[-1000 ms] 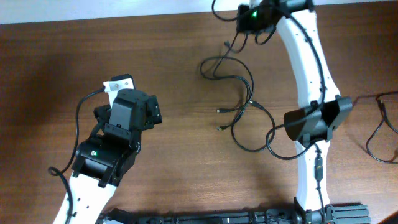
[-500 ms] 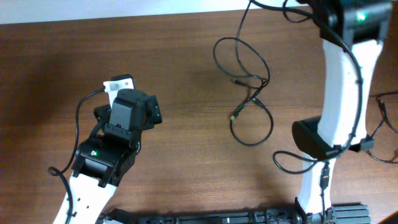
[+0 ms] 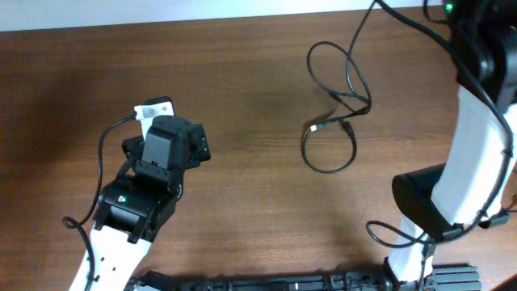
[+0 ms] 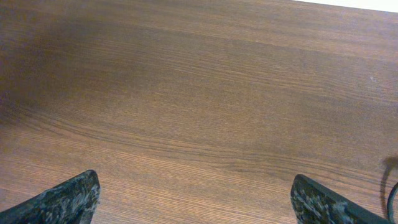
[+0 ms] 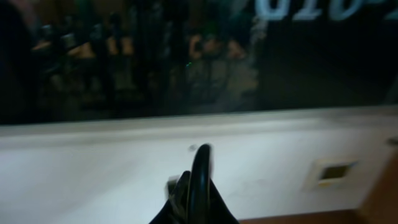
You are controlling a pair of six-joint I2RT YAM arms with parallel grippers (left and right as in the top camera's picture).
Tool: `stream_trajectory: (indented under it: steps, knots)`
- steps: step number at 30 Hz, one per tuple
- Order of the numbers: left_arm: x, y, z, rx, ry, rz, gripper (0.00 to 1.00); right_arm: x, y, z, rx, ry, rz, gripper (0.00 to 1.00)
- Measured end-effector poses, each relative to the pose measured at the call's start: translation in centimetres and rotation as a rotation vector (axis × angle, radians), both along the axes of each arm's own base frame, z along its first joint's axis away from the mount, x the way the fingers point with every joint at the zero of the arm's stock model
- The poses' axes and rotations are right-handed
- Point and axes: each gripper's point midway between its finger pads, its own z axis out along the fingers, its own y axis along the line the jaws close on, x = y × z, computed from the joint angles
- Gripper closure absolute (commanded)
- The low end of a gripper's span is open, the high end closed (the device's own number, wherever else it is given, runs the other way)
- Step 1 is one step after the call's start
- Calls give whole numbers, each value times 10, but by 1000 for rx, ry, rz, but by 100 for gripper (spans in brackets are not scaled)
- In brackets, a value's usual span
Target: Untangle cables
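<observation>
No readable brand anywhere; the only writing is a row of large pale characters [image 5: 311,7] cut off at the top of the right wrist view, too blurred to read. They sit on dark glass above a white ledge [image 5: 93,168]. Down on the brown wood-grain table [image 3: 242,202], a pale strip [image 3: 161,12] runs along the far edge. The thin black cables [image 3: 349,101] lie right of centre, two loose loops stacked one above the other and crossing between. A small silver-tipped plug [image 3: 317,128] at the lower loop points left. The tangle's long axis runs from that lower loop up and away, with one strand climbing off the top edge by the white right arm [image 3: 477,153]. The right gripper [image 5: 193,208] is pinched closed, with a black cord arching up out of its tips. The left gripper [image 4: 196,205], at the end of the black-and-white left arm [image 3: 129,202], hangs over bare wood with its jaws spread wide, well apart from the cables.
</observation>
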Motion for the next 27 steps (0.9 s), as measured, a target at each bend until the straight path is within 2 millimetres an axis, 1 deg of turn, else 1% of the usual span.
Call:
stream_trajectory:
  steps: [3, 5, 8, 18, 20, 22, 24, 25, 27]
  knots:
    - [0, 0, 0, 0, 0, 0, 1, -16, -14, 15, -27, -36, -61, 96]
    - [0, 0, 0, 0, 0, 0, 1, -24, -20, 16, -42, -29, -90, 96]
    - [0, 0, 0, 0, 0, 0, 1, -27, -24, 7, -62, 15, -113, 96]
    - [2, -1, 2, -8, -11, -2, 1, -12, -23, -22, -97, 122, -116, 96]
    - [8, -10, 7, -49, -43, -26, 1, -11, -23, -27, -101, 139, -116, 96]
    - [14, -27, 12, -125, -64, -88, 1, -11, -22, -27, -101, 139, -115, 96]
    - [20, -49, 15, -213, -75, -159, 1, -11, -21, -27, -101, 141, -109, 96]
    - [26, -65, 15, -277, -73, -209, 1, -11, -20, -27, -100, 140, -102, 96]
    - [35, -92, 7, -373, -40, -287, 1, -10, -17, -28, -99, 142, -85, 96]
